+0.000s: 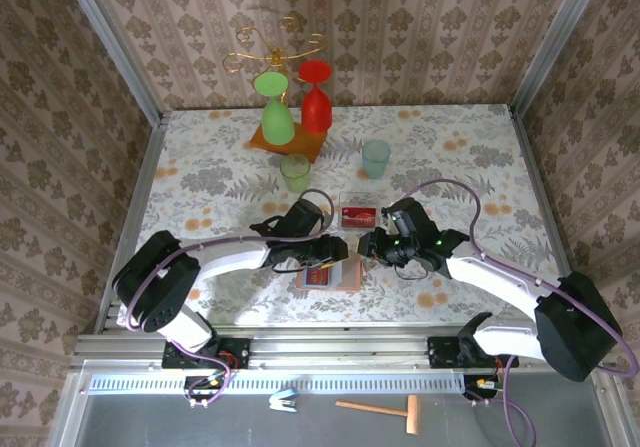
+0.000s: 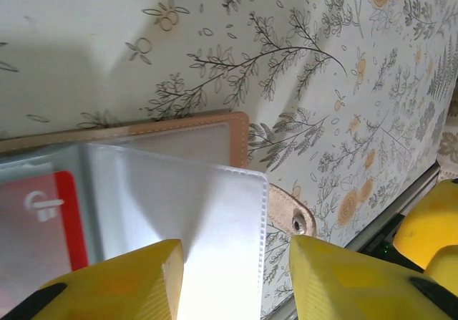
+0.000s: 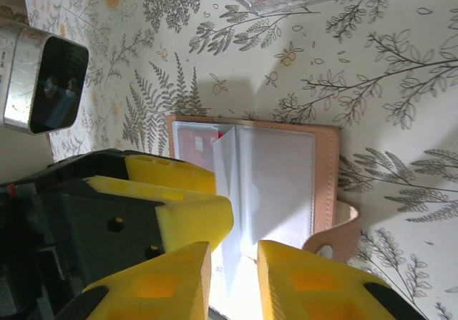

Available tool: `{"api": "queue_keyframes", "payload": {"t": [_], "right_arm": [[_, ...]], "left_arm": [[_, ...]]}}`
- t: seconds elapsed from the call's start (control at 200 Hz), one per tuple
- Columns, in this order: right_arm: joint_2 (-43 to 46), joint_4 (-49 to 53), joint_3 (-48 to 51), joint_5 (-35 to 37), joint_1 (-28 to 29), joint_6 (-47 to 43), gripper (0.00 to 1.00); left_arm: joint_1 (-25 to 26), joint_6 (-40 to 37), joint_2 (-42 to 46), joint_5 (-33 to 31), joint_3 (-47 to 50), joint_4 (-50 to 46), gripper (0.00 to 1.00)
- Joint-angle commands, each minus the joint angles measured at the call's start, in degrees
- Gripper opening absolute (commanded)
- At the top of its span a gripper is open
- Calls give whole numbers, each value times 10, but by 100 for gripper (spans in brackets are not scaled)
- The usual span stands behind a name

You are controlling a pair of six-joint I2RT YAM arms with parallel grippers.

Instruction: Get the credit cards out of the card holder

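Card holder [image 1: 345, 279] lies open, book-fashion, at the middle of the tabletop's [image 1: 200, 167] near edge, tan outside down, snap tab [image 2: 295, 220] sticking out toward the right. One clear sleeve leaf [image 2: 215, 212] stands lifted off the spread. A red credit card [image 2: 64, 205] sits in a pocket on the left half, seen through the plastic. Another red card [image 1: 358, 214] lies in a clear plastic case just past the holder, toward the tabletop's middle. Left gripper [image 2: 235, 247] hangs low over the holder's right half, fingers spread wide, the lifted leaf in the gap and close against one pad, nothing clamped. Right gripper [image 3: 234, 247] comes in from the holder's right side, fingers only narrowly parted with the edge of the same leaf between them. Whether the pads actually bite the film I cannot tell. Handling, as judged: cards light, stiff, thin and slick-faced, snug in soft glossy pockets, so they likely slide only along the pocket mouth and will slip from a glancing pinch. Holder also light and floppy. It will probably drag or lift with the card unless one gripper pins a tan half or the tab flat. Best hold on a card looks to be its exposed short edge at the pocket opening, pads flat on both faces. The film itself is limp and will buckle rather than push.
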State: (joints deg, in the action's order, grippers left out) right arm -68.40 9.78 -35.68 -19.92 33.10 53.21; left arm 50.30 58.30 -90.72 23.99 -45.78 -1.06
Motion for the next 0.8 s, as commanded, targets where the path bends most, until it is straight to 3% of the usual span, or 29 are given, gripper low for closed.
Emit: {"api": "queue_keyframes", "payload": {"t": [0.0, 0.48, 0.795], "right_arm": [[23, 32, 9, 0, -10, -22, 24], [22, 5, 15, -11, -9, 3, 25], [-37, -9, -29, 3, 35, 21, 25]], "left_arm": [[9, 3, -14, -6, -20, -12, 44], [5, -4, -3, 2, -15, -12, 46], [-23, -12, 51, 5, 35, -8, 46]]}}
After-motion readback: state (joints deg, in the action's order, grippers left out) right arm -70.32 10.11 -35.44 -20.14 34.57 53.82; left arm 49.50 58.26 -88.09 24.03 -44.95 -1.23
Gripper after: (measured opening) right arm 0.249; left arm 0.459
